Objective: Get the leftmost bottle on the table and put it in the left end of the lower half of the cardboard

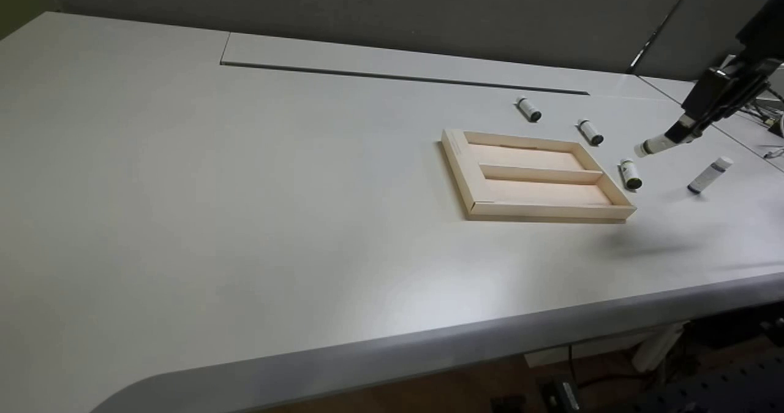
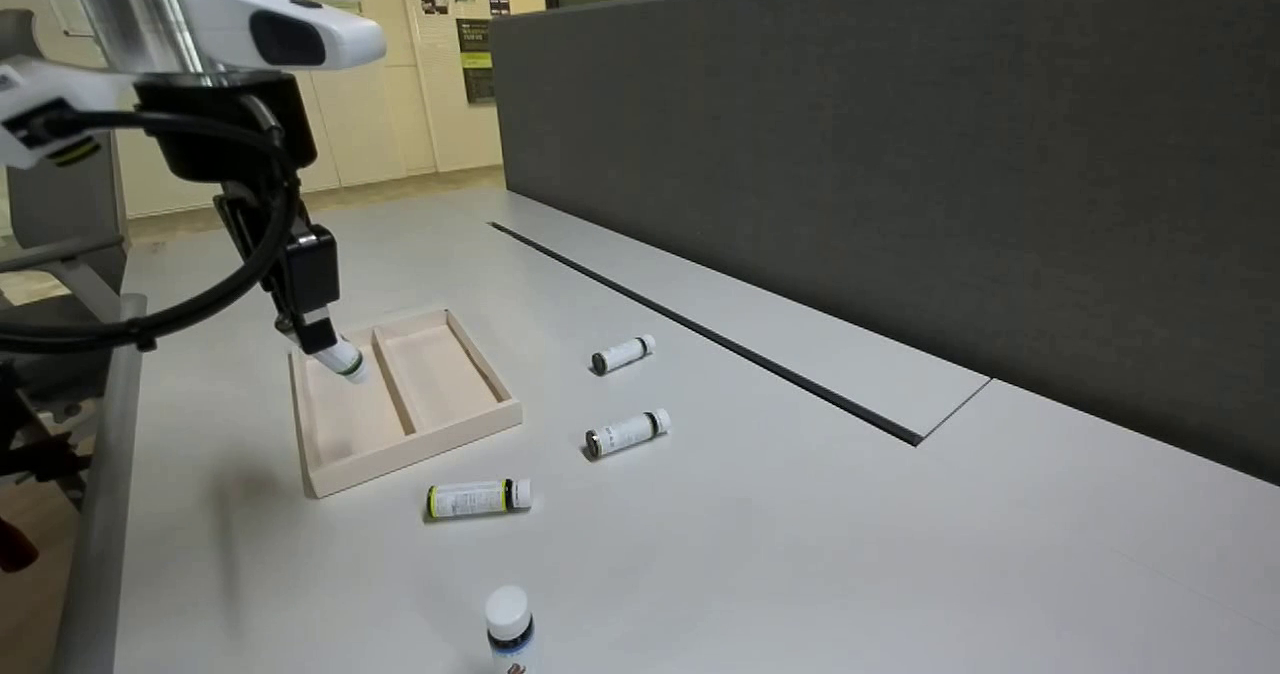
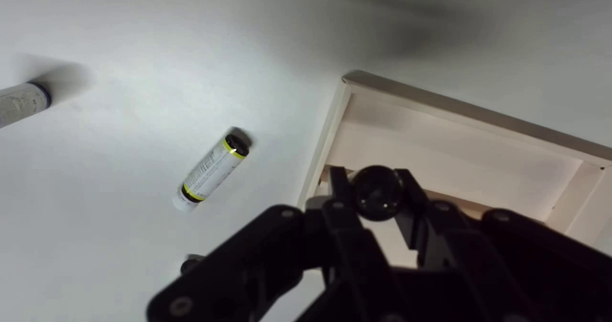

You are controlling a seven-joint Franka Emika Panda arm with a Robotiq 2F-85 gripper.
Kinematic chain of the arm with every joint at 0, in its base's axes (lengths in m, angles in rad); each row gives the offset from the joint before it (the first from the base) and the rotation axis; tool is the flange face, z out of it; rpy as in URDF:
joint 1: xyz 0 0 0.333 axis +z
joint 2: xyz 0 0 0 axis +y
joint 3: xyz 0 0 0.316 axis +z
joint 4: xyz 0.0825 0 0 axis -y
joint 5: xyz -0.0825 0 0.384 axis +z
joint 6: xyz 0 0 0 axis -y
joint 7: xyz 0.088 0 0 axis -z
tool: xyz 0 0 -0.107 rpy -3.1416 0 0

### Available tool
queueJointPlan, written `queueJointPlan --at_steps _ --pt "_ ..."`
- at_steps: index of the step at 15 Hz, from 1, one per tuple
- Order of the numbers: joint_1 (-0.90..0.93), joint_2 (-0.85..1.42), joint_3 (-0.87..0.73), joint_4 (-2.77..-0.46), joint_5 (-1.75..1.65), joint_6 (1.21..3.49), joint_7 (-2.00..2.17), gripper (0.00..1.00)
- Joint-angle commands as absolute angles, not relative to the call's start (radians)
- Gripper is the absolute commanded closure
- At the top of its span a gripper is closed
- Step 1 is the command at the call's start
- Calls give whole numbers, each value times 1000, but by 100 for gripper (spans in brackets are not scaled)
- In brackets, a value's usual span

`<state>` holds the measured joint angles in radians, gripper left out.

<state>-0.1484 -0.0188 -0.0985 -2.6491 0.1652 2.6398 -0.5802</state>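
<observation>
My gripper (image 1: 678,132) is shut on a white-labelled bottle (image 1: 659,144), held tilted in the air with its white cap pointing down and outward. In an exterior view the bottle (image 2: 338,355) and gripper (image 2: 308,328) appear in front of the cardboard (image 2: 425,446). In the wrist view the bottle's dark round base (image 3: 377,194) sits between the fingertips (image 3: 377,181), above the cardboard (image 3: 478,109). The cardboard (image 1: 463,171) lies flat on the white table (image 1: 275,217); both its long halves look bare in the exterior views. The fingers hide part of it in the wrist view.
Several other bottles are on the table: a yellow-banded one (image 2: 470,499) lying by the cardboard's short end, two lying further back (image 2: 628,434) (image 2: 622,354), and a standing one (image 1: 710,174). A grey partition (image 2: 900,154) runs along the back edge.
</observation>
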Motion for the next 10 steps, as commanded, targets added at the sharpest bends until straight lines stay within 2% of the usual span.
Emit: queueJointPlan --at_steps 1,10 --pt "-78 35 -57 -2628 179 2694 -553 93" --pt "-21 194 68 -2559 164 2718 -520 93"
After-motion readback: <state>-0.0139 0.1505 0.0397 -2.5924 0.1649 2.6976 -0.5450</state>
